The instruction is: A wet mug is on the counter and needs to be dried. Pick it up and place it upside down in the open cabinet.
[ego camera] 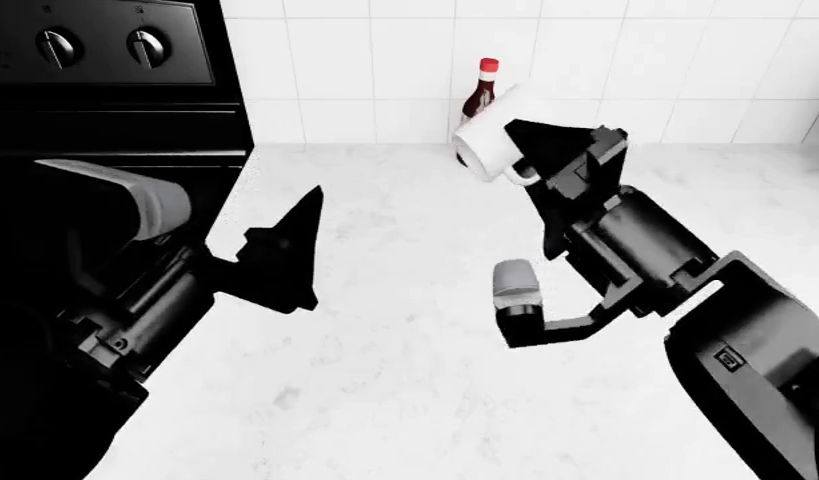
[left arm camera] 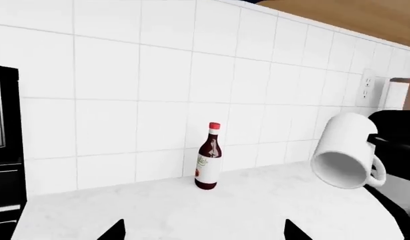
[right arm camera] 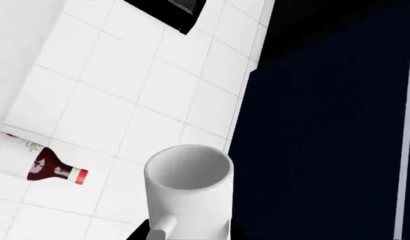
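The white mug [ego camera: 496, 135] is held in the air above the counter [ego camera: 423, 330], tilted on its side with its mouth facing away from my right gripper [ego camera: 536, 140], which is shut on it near the handle. It shows in the left wrist view [left arm camera: 345, 152] with its open mouth turned down and sideways, and in the right wrist view [right arm camera: 189, 192] with the handle towards the camera. My left gripper [ego camera: 296, 250] is open and empty, hovering low over the counter [left arm camera: 212, 210] next to the stove. The cabinet's wooden underside [left arm camera: 365, 17] shows above the tiles.
A dark red-capped bottle [ego camera: 479, 100] stands by the tiled back wall, just behind the mug; it also shows in the left wrist view [left arm camera: 208, 157] and the right wrist view [right arm camera: 41, 162]. The black stove [ego camera: 76, 110] is at the left. A wall socket [left arm camera: 367, 87] is further along.
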Available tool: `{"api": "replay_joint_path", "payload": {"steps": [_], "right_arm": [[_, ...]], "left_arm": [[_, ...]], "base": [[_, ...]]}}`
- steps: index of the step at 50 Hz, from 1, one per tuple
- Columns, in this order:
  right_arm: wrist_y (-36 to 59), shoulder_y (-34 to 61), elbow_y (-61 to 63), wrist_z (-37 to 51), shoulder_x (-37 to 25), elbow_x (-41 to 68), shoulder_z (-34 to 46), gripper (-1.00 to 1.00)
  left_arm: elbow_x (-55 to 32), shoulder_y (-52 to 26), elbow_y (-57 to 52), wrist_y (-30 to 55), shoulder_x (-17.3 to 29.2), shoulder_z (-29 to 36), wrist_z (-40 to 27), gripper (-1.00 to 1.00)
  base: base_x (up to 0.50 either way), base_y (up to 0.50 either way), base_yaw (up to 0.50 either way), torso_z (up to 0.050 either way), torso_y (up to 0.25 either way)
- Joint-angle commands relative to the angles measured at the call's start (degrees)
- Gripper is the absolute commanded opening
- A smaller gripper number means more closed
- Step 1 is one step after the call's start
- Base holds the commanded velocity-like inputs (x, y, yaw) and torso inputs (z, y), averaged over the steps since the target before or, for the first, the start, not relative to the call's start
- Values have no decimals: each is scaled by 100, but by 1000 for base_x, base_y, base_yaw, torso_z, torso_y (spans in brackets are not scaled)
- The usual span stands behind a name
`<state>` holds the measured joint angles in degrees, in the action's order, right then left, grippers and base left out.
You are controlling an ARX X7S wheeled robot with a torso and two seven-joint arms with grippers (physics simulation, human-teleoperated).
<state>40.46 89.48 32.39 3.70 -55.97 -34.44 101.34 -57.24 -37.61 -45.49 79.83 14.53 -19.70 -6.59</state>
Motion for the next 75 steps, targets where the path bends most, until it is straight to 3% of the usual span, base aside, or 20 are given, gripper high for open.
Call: {"api": "replay_joint_path", "payload": {"steps": [1, 20, 31, 57, 70, 75], "right_arm": [[-822, 583, -367, -182, -200, -1495, 702, -100], [-2293, 1411, -797, 202, -429, -2748, 1089, -100], [-2780, 1730, -823, 395, -467, -3038, 1105, -100], [-3043, 1573, -896, 843, -565, -3747, 1306, -100], [-3091, 1449, -763, 882, -642, -3859, 1377, -100], [-3105, 1416, -717, 885, -679, -3875, 1391, -100]], "left_arm": [[-722, -174, 98, 443, -32, -256, -106, 100], [-1831, -360, 347, 733, 259, -367, -440, 100], [-3689, -356, 847, 698, 567, -219, -969, 100], [-3393, -310, 1088, 517, 1032, 353, 34, 100], [-3464, -755, 1312, 496, 1270, 789, -42, 100], [-3877, -982, 1432, 436, 1414, 893, -263, 100]], "base": [[0, 0, 0, 0, 0], [0, 0, 0, 0, 1], [0, 0, 0, 0, 1], [0, 0, 0, 0, 0], [0, 0, 0, 0, 1], [0, 0, 0, 0, 0]]}}
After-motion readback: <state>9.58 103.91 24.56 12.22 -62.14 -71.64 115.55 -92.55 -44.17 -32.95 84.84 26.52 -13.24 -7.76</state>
